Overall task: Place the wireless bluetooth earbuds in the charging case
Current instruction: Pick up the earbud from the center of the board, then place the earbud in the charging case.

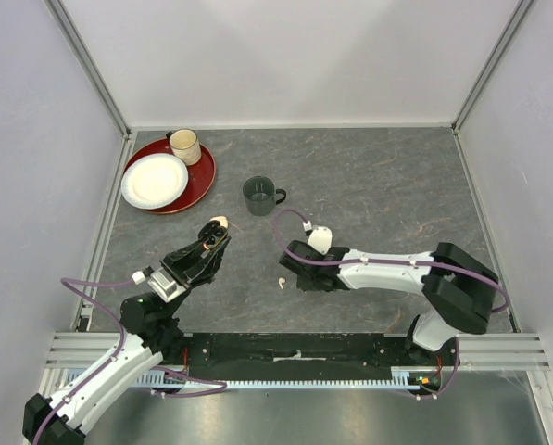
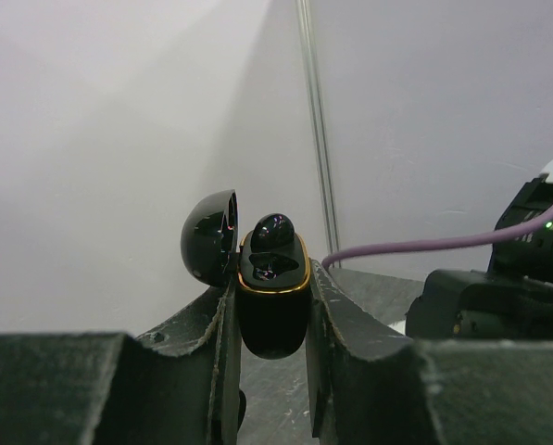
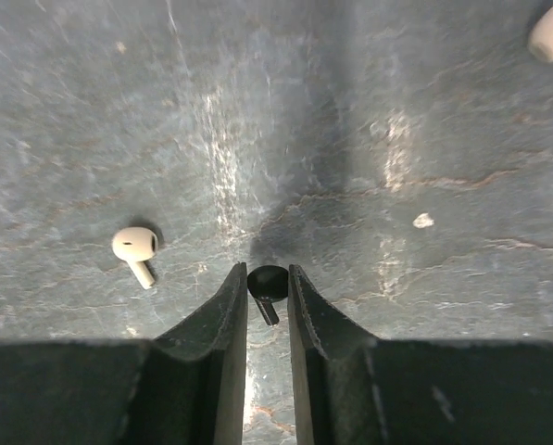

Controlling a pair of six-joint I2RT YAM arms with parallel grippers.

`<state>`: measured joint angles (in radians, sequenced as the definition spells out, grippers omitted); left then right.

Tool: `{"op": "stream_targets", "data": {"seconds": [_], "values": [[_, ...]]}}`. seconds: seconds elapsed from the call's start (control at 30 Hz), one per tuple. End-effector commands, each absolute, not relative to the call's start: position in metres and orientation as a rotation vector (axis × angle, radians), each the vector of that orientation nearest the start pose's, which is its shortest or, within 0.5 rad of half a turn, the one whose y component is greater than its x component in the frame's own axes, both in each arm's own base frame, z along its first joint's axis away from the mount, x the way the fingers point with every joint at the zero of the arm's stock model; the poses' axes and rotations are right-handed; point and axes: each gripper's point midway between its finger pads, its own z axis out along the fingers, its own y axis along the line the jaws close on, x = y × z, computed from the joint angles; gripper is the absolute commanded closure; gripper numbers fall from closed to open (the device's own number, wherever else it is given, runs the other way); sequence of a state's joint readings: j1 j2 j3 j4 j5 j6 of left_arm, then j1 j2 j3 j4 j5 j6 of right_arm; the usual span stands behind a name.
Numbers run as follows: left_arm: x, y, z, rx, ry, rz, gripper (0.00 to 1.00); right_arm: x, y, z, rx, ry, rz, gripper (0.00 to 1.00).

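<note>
My left gripper [image 1: 215, 235] is raised off the table and shut on a black charging case [image 2: 274, 326] with a gold rim. Its lid [image 2: 208, 237] stands open to the left. A black earbud [image 2: 272, 230] sits in the case's far slot; the near slot looks bare. My right gripper [image 1: 289, 266] is low on the table, and its jaws [image 3: 267, 272] are closed on the head of a black earbud [image 3: 268, 283], stem pointing to the front. A white earbud [image 3: 134, 248] lies on the table left of the fingers, also in the top view [image 1: 282, 283].
A green mug [image 1: 260, 195] stands behind both grippers. A red tray [image 1: 202, 182] at the back left carries a white plate [image 1: 154, 180] and a beige cup [image 1: 184, 146]. A small cream rounded object [image 1: 219, 221] lies just beyond my left fingertips, also in the right wrist view [image 3: 552, 37].
</note>
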<state>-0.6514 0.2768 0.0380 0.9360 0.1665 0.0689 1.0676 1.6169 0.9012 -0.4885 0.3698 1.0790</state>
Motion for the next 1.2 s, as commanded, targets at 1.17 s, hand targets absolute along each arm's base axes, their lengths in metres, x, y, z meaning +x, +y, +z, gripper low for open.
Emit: {"op": "stream_targets", "data": {"seconds": [1.17], "values": [[0.179, -0.182, 0.304, 0.509, 0.804, -0.666, 0.98, 0.190, 0.317, 0.386, -0.083, 1.031, 1.180, 1.00]]}}
